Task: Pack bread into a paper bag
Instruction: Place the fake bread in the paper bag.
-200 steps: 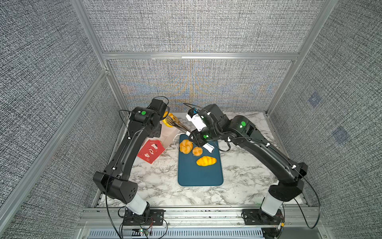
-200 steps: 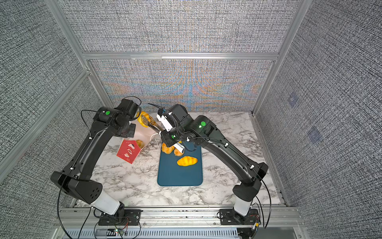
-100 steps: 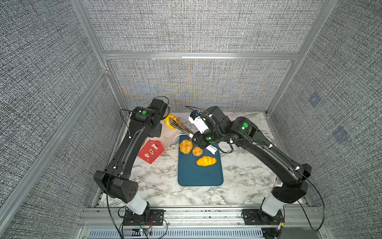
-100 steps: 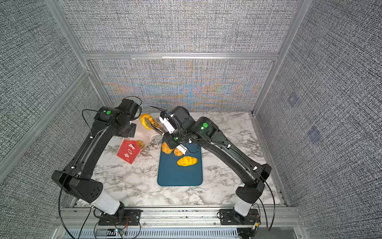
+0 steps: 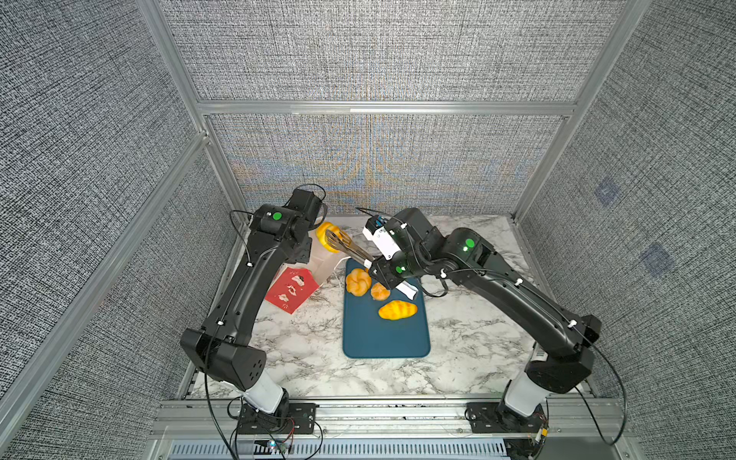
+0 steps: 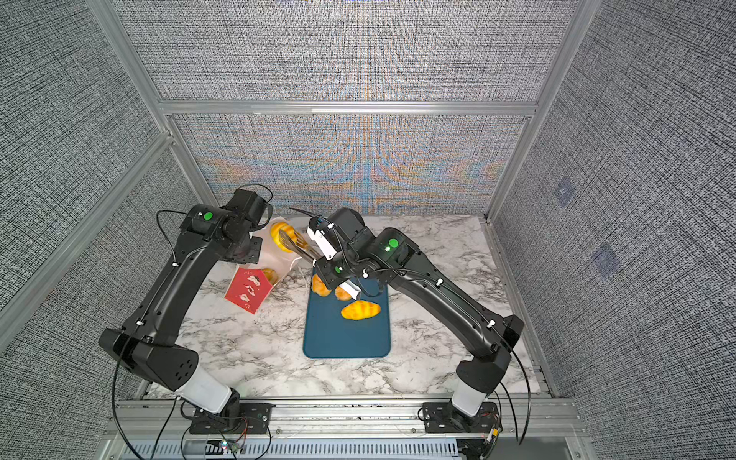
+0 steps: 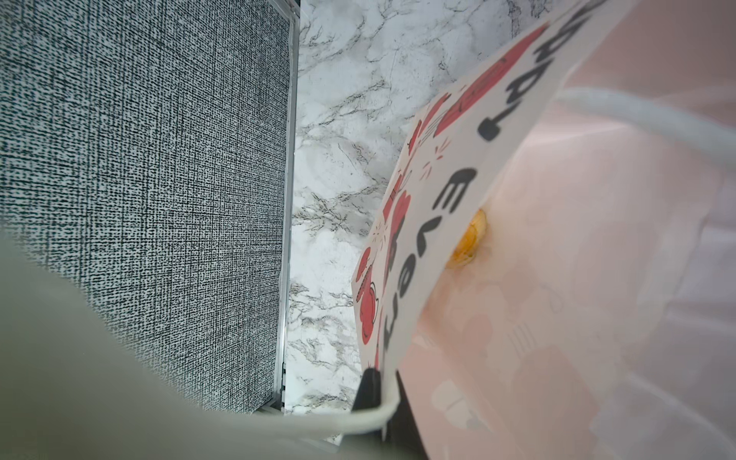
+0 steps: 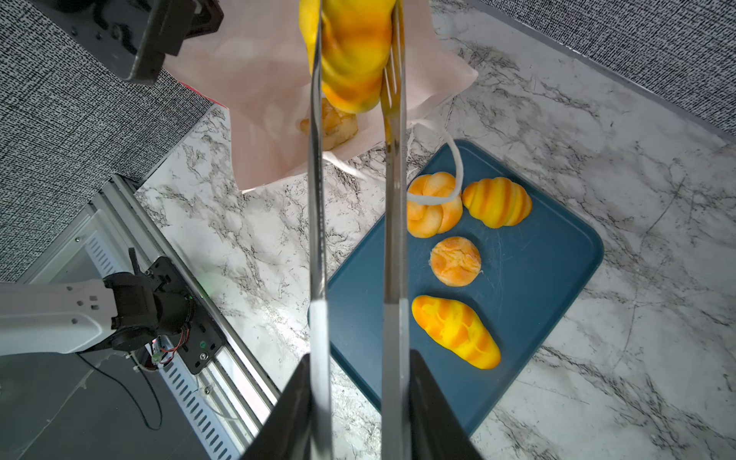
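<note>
Tongs carrying a ridged pastry over the bag mouth, a slip or snag looming

The right gripper (image 8: 360,382) is squeezing metal tongs (image 8: 316,199), which are pinching a pastry (image 8: 350,55) by its sides above the tilted paper bag (image 8: 255,99); the left gripper (image 7: 384,398) is clamping the bag's rim. A loosening pinch is risking a drop onto the surface (image 8: 239,239), and the bag's cord (image 8: 456,159), hanging near a knot roll (image 8: 432,207) on the tray (image 8: 537,318), is threatening to snag later picks

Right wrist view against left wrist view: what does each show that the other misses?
Only right wrist: tongs clamping a ridged pastry over the open paper bag, and four pastries on the blue tray. Only left wrist: the bag's printed front with black lettering. Both: the bag's pale inside, with a bagged pastry lying at the bottom.
</note>
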`<state>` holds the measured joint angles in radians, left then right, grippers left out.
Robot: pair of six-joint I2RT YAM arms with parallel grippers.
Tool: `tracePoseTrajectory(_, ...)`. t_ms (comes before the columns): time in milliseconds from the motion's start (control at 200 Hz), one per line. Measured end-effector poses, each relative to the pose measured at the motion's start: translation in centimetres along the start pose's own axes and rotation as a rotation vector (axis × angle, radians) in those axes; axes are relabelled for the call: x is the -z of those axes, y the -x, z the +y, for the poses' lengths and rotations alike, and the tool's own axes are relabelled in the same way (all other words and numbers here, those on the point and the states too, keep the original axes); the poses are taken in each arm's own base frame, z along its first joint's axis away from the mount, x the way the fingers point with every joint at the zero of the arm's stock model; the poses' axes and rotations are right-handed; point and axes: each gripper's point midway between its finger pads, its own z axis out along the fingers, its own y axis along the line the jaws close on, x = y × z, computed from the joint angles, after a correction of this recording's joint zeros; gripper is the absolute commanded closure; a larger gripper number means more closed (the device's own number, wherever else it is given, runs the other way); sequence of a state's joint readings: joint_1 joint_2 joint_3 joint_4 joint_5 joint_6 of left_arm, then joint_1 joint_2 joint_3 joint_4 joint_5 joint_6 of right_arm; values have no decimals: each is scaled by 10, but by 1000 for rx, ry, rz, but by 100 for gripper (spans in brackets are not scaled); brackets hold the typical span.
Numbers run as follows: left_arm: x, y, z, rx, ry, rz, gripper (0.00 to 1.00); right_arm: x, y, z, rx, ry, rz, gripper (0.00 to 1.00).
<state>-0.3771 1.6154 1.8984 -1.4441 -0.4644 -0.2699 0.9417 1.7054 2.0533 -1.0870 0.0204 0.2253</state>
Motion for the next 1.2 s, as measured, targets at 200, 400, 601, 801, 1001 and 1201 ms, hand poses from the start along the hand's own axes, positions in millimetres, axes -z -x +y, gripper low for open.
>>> tracePoseTrajectory(200, -1, 0, -1, -1, 0, 3, 98, -1, 3, 1, 0, 1, -5, 54)
tracePoseTrajectory(400, -1, 1, -1, -2, 0, 3, 98, 2, 11, 2, 4, 4, -25, 51)
tracePoseTrajectory(601, -1, 2, -1, -1, 0, 2, 98, 3, 14, 1, 6, -2, -32, 50)
tracePoseTrajectory(801, -2, 2, -2, -2, -3, 4, 98, 3, 14, 0, 11, -9, -34, 50)
tracePoseTrajectory(1001, -2, 2, -2, -2, -3, 4, 98, 3, 15, -3, 10, -18, -36, 50)
tracePoseTrajectory(1201, -3, 2, -3, -2, -4, 6, 98, 4, 14, -6, 7, -25, -35, 50)
